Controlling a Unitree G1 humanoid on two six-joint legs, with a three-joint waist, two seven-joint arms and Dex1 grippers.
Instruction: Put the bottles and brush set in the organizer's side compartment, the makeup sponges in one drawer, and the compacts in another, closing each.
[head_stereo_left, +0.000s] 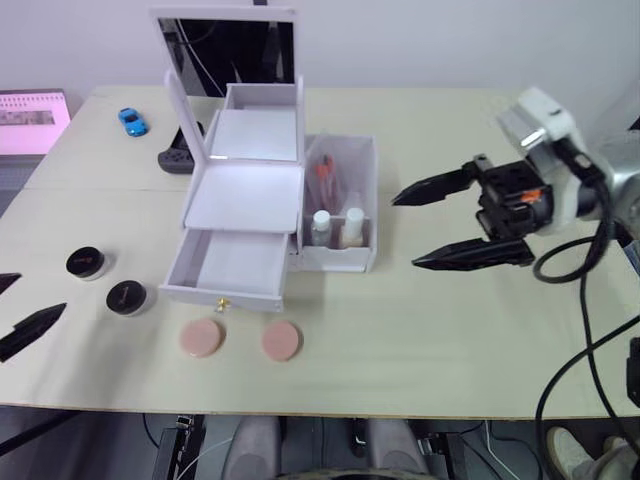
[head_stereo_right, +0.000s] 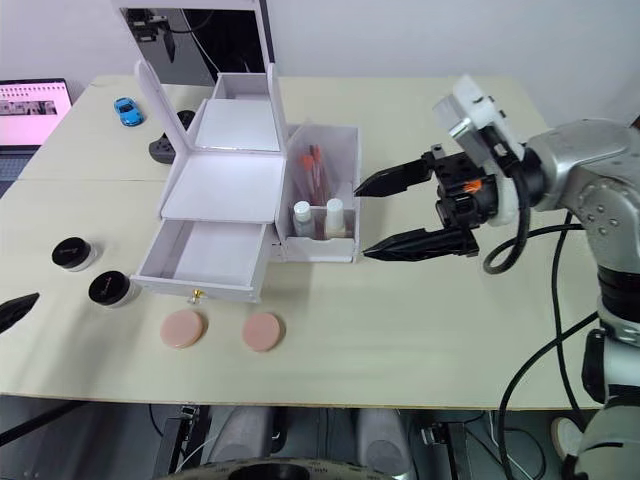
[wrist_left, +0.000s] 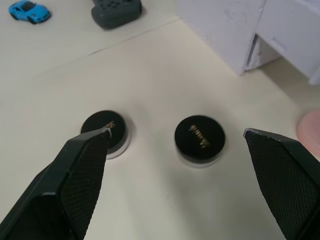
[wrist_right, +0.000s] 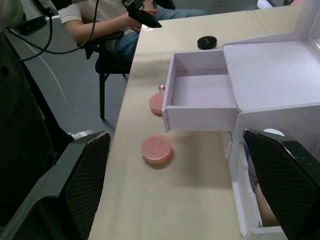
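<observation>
Both grippers are spread wide and carry nothing. The right gripper (head_stereo_right: 400, 215) hangs in the air just beside the organizer's side compartment (head_stereo_right: 322, 205), toward the table's right edge, its black fingers well apart and touching neither the compartment wall nor the table (head_stereo_right: 450, 330). The left gripper (wrist_left: 180, 160) hovers above the two black-lidded compacts (wrist_left: 199, 137) near the table's left edge, one fingertip (wrist_left: 100, 137) over the farther compact (wrist_left: 102, 127), with no contact that I can make out.

As for progress, I judge the first part done: two white bottles (head_stereo_right: 303, 217) stand upright in the front of the side compartment, and behind them a clear pouch with red-tipped items (head_stereo_right: 312, 170), likely the brush set (it is too small to be sure). The rest is untouched. Both pink makeup sponges (head_stereo_right: 184, 328) lie on the table along its front edge, just in front of the open lower drawer (head_stereo_right: 205, 255), which is empty. Both compacts sit on the table to the left of the organizer (head_stereo_right: 220, 185), apart from it. So two drawers remain to be filled and shut, and the mirrored lid (head_stereo_left: 228, 45) stands upright.
</observation>
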